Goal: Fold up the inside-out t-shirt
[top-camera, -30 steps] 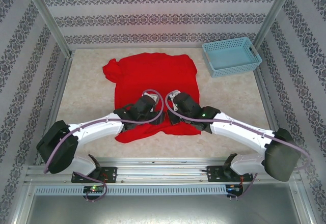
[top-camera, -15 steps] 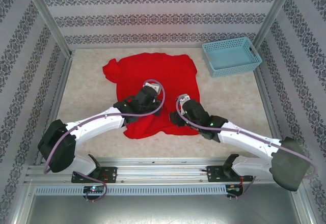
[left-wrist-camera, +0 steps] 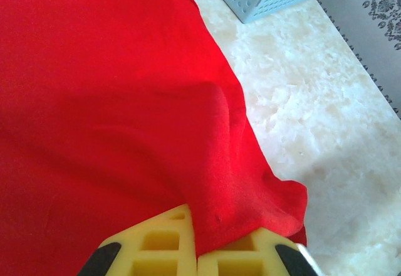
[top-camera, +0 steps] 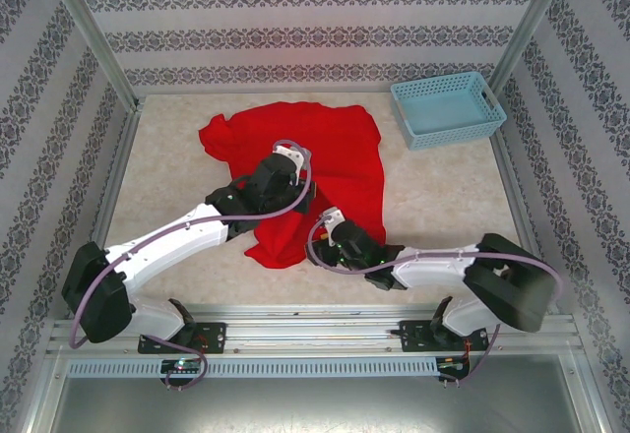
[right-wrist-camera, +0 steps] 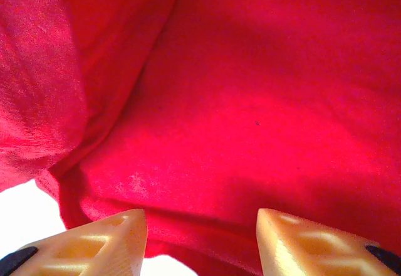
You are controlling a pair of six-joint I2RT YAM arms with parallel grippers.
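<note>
Item: inside-out t-shirt (top-camera: 335,143), red, mid-table. We judge it light, limp and clingy, best gripped at hem corners. Left gripper (left-wrist-camera: 196,251) pinches a fold; right gripper (right-wrist-camera: 200,232) parted, empty, at the near hem.

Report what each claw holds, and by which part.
The left claw is shut on the red t-shirt, pinching a fold of cloth by its edge. The right claw stands open at the hem, holding nothing.
</note>
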